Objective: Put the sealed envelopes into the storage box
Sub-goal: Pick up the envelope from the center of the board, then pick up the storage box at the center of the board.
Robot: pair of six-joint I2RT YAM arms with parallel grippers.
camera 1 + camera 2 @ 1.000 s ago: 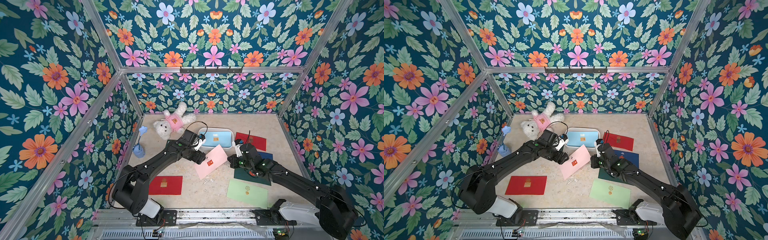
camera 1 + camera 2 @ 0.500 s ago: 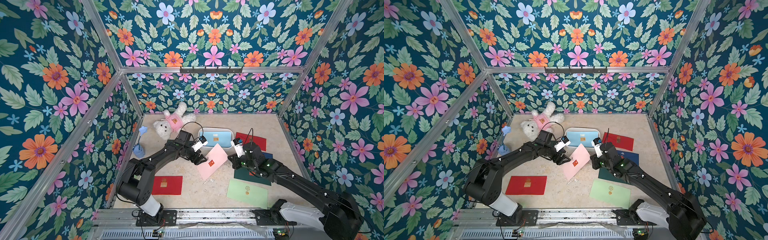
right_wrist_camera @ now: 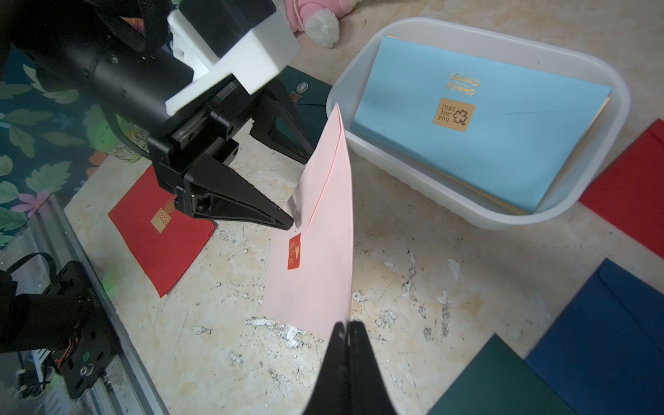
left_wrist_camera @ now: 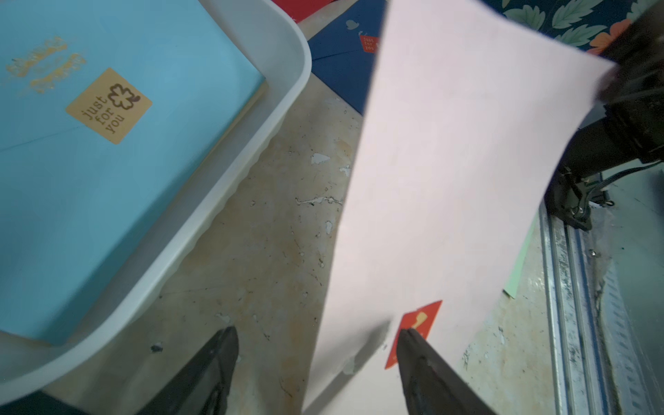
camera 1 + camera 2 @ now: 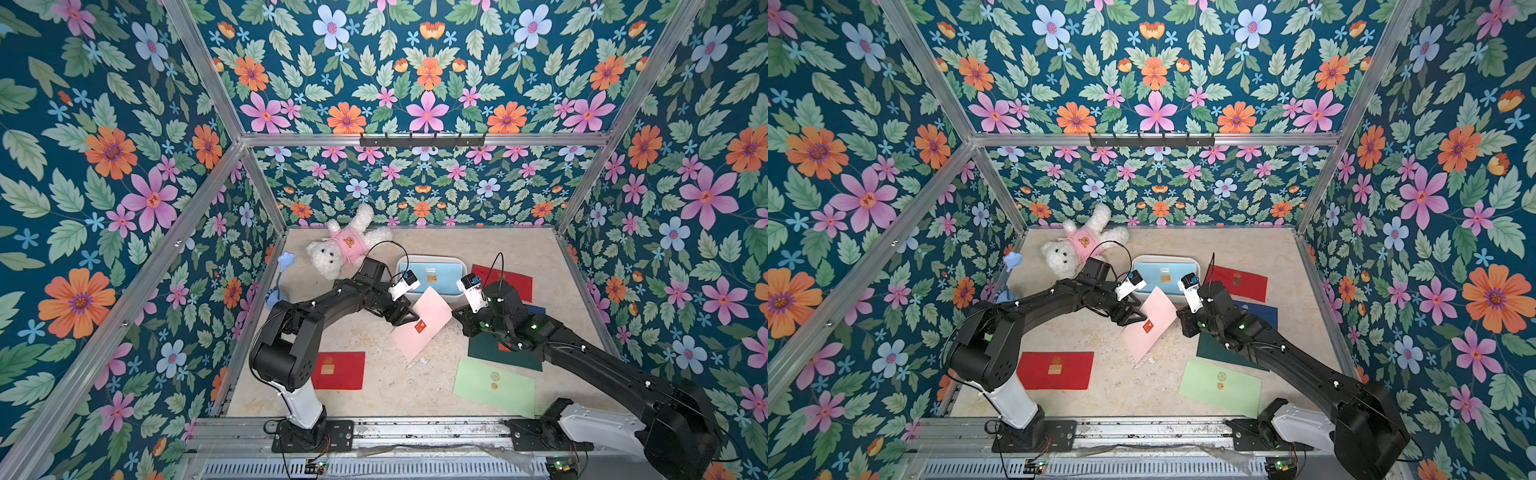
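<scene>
A pink envelope (image 5: 424, 324) with a red sticker is held tilted off the table in front of the storage box (image 5: 430, 259), a shallow white bin. My right gripper (image 3: 347, 325) is shut on the pink envelope's (image 3: 323, 233) corner. My left gripper (image 4: 317, 330) is open and straddles the opposite long edge, one finger by the sticker. A light blue envelope (image 5: 440, 276) lies in the box. Red (image 5: 338, 370), second red (image 5: 507, 278), navy (image 5: 536, 309), dark green (image 5: 490, 353) and light green (image 5: 494, 386) envelopes lie on the table.
A white teddy bear (image 5: 345, 249) in a pink top lies at the back left. A small blue cup with a flower (image 5: 278, 291) stands by the left wall. Another dark green envelope (image 3: 309, 97) lies beneath my left arm. Floral walls enclose three sides.
My left gripper's jaws have narrowed around the pink envelope's edge. My right gripper keeps its hold, and its wrist has risen a little.
</scene>
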